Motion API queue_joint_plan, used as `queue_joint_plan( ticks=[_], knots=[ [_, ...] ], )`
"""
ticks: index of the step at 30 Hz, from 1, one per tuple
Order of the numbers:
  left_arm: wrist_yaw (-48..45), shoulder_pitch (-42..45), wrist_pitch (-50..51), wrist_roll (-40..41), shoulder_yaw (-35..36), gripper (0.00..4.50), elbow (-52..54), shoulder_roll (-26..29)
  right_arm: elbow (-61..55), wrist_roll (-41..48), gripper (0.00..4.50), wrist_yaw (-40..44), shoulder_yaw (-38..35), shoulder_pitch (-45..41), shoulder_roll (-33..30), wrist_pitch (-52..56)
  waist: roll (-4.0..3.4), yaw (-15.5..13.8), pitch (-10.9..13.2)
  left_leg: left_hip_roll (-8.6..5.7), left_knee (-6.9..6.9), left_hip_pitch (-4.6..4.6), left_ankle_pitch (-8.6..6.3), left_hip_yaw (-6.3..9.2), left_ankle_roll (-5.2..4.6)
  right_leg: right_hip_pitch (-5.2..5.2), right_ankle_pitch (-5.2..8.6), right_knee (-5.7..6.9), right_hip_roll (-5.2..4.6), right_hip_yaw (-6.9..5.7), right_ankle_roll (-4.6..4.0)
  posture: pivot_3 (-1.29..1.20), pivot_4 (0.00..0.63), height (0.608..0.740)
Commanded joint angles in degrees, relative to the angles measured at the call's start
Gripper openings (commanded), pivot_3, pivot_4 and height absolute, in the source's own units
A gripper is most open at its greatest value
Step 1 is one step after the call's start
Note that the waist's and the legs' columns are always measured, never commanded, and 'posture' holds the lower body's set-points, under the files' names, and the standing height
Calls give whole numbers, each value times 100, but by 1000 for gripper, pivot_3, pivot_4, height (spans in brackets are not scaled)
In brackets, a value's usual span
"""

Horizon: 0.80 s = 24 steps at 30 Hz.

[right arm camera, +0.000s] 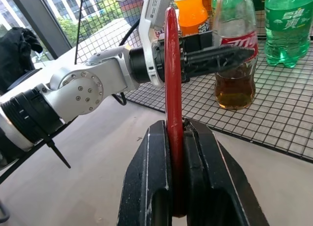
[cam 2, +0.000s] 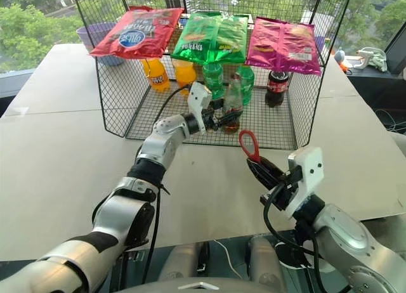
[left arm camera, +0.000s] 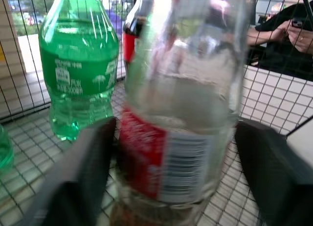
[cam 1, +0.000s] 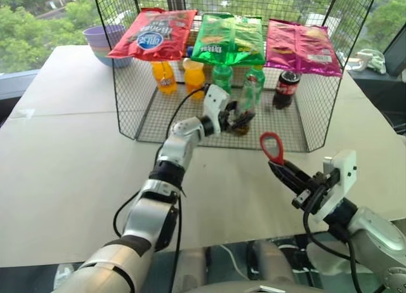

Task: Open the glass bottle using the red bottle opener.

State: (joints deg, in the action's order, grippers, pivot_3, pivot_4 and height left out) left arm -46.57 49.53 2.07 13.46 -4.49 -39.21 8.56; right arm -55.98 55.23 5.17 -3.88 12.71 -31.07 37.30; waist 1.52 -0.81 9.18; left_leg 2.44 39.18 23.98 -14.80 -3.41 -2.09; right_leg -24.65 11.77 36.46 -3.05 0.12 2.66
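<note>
Red metal sits nearest you: the red bottle opener is clamped by its handle between the closed fingers of your right gripper, ring end up, hovering above the white table just short of the wire basket. Past it, inside the basket's open front, your left gripper reaches level around the glass bottle, which stands upright on the mesh floor among the green plastic bottles. In the left wrist view one finger lies either side of the label, part open, with daylight still showing on one side, so you cannot call it a firm hold yet. Judging by this, you are at the securing step: close on the bottle fully, steady it, then bring the opener's ring over the cap. Chip bags hang behind
</note>
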Motion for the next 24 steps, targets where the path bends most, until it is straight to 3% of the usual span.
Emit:
queue_joint_plan(
  ticks=[1, 7, 12, 18, 24],
  knots=[
    [-142, 76, -267, 8, 120, 2567, -90, -18, -263, 14, 0, -92, -150, 46, -1, -133, 0, 1, 0, 0, 0, 0, 0, -1, 0, 0, 0, 0, 0, 0, 0, 0, 150, 740],
    [-868, -288, -95, 445, 280, 2567, 771, 259, -189, 104, 0, -185, -108, -81, 49, -148, -1, 36, 0, 4, -1, -1, 0, 1, 0, -2, -1, 2, 1, 3, 0, 0, 150, 740],
    [-1682, -1590, 933, 1332, 601, 2567, 3056, 1353, 42, 141, 0, 43, -123, -203, -12, -141, -5, 162, 3, 16, -8, -3, 0, 20, 0, -5, -2, 3, 4, 10, 1, 0, 150, 740],
    [-1490, -2600, 1527, 1692, 803, 2567, 4395, 1877, 368, 124, 0, 411, -96, -418, -142, -64, -5, 73, 3, 19, 1, -7, 0, 25, 0, 0, 2, 7, -4, 2, -2, 0, 150, 740],
    [-1070, -3209, 1724, 1668, 721, 2567, 4978, 1830, 663, -19, 0, 779, -6, -660, -285, 8, -5, 15, 3, 11, 5, -11, 0, 21, 0, 2, 2, 7, -2, 6, -2, 0, 150, 740]
  ],
)
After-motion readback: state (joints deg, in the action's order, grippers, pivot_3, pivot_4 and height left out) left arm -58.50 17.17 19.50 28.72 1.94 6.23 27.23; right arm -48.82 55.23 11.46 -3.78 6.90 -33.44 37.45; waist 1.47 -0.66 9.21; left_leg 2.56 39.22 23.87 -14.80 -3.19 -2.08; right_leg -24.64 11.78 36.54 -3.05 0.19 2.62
